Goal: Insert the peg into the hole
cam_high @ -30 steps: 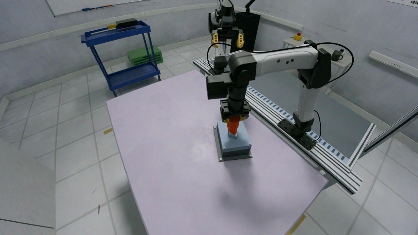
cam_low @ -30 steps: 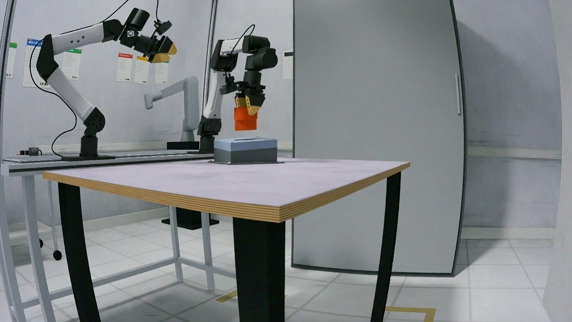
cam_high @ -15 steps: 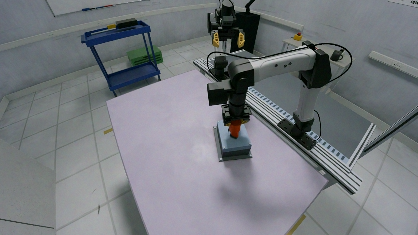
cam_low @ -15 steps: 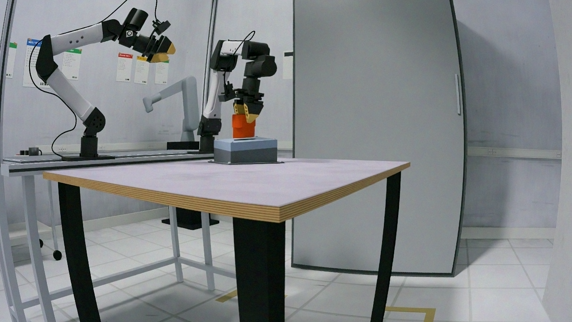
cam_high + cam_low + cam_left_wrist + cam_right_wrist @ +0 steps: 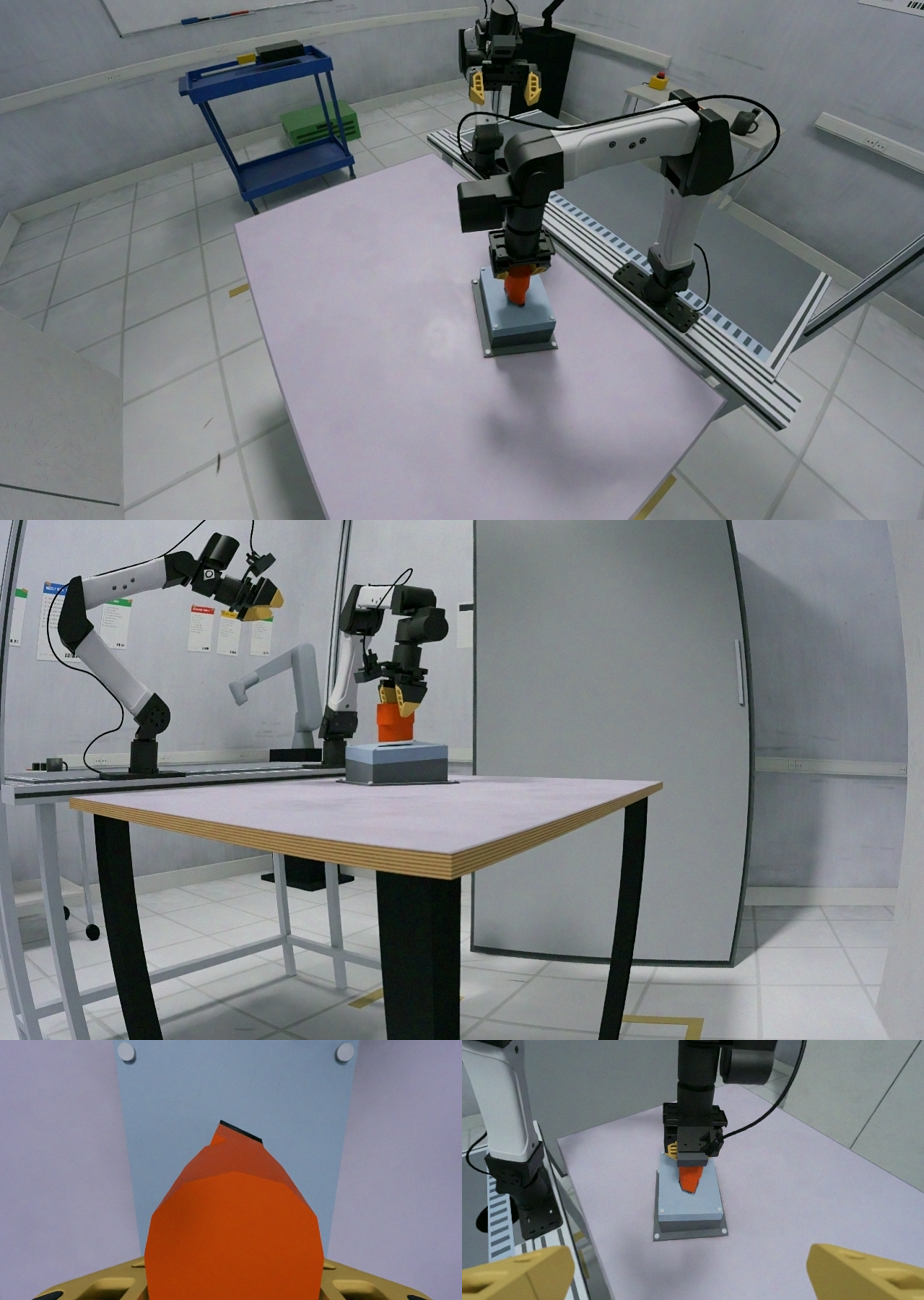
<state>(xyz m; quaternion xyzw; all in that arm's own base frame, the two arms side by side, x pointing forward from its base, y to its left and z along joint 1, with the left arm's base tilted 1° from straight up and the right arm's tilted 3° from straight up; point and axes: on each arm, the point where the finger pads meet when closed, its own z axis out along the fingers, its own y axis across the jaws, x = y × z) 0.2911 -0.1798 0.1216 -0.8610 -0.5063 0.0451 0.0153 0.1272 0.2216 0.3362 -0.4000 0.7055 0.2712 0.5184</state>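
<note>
An orange peg (image 5: 517, 290) (image 5: 394, 728) (image 5: 234, 1235) (image 5: 691, 1179) stands about upright with its lower end at the top face of the blue-grey plate (image 5: 533, 324) (image 5: 429, 752) (image 5: 155, 1094) (image 5: 693, 1210). My left gripper (image 5: 519, 274) (image 5: 397, 703) (image 5: 233, 1262) is shut on the peg's upper part. A thin dark strip of the hole (image 5: 241, 1131) shows along the peg's far edge in the left wrist view. The peg hides the rest of the hole, and I cannot tell whether its end is inside. My right gripper (image 5: 504, 98) (image 5: 268, 608) (image 5: 690, 1254) is open and empty, raised away from the plate.
The plate tops a dark grey block with a bolted flange (image 5: 479, 316) (image 5: 691, 1235) on the pale table (image 5: 388, 388) (image 5: 362, 817). Both arms stand on a metal rail (image 5: 736, 362) along one table edge. A blue cart (image 5: 290, 171) stands beyond the table.
</note>
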